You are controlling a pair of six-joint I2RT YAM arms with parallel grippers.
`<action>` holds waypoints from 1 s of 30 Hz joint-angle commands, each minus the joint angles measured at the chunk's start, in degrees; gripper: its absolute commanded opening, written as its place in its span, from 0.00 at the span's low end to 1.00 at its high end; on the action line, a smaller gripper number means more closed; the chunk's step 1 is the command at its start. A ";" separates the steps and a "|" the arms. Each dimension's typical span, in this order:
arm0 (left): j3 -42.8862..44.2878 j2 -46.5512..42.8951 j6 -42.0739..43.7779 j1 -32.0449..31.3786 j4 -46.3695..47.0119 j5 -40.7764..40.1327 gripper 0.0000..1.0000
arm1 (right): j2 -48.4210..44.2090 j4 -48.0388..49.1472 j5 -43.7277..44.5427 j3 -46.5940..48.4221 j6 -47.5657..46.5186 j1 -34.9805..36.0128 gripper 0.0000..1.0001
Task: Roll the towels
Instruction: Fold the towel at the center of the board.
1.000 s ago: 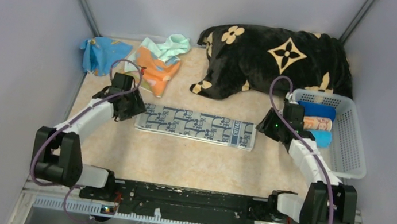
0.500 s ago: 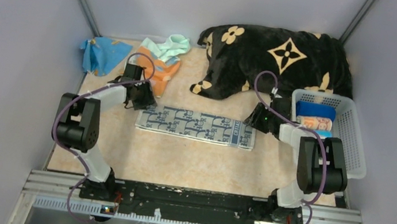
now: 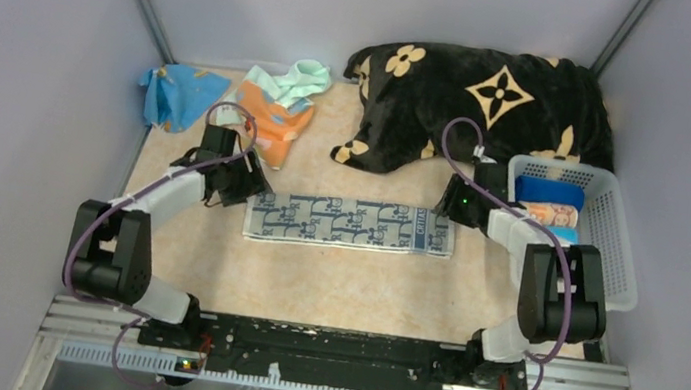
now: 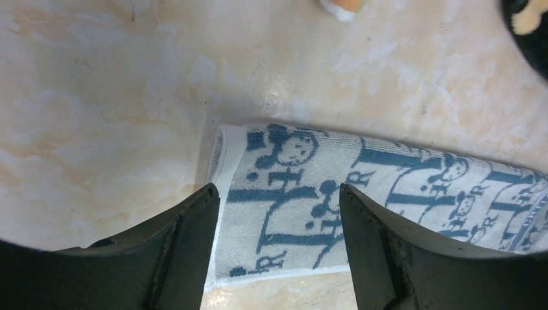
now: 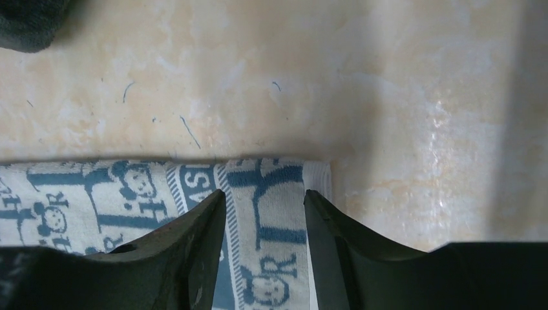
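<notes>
Top external view: a blue cloth [image 3: 173, 95], an orange towel [image 3: 274, 130] and a mint green towel [image 3: 304, 76] lie crumpled at the back left of the beige marbled table [image 3: 330, 284]. The left gripper [image 3: 247, 182], fingers spread, stands over the left end of the flat grey-blue patterned towel [image 3: 350, 223]; the right gripper [image 3: 449, 204], also parted, over its right end. A black blanket [image 3: 496, 94] lies behind, a white basket [image 3: 613, 281] with rolled towels [image 3: 548, 194] far right, grey walls [image 3: 26, 62] around

Left arm [image 3: 160, 196] extended from near edge of tabletop [image 3: 330, 279], elbow folded by left edge. Left end effector [image 3: 244, 182] angled down, low, fingers [image 4: 187, 248] spread wide. Right arm [image 3: 518, 236] mirrored by right edge, elbow raised. Right end effector [image 3: 451, 202] low, fingers [image 5: 194, 248] parted, narrower gap.
</notes>
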 commanded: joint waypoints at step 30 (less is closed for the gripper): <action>2.42 -20.79 18.66 0.21 -9.62 0.08 0.83 | 13.96 -27.68 11.10 7.69 -4.04 7.14 0.26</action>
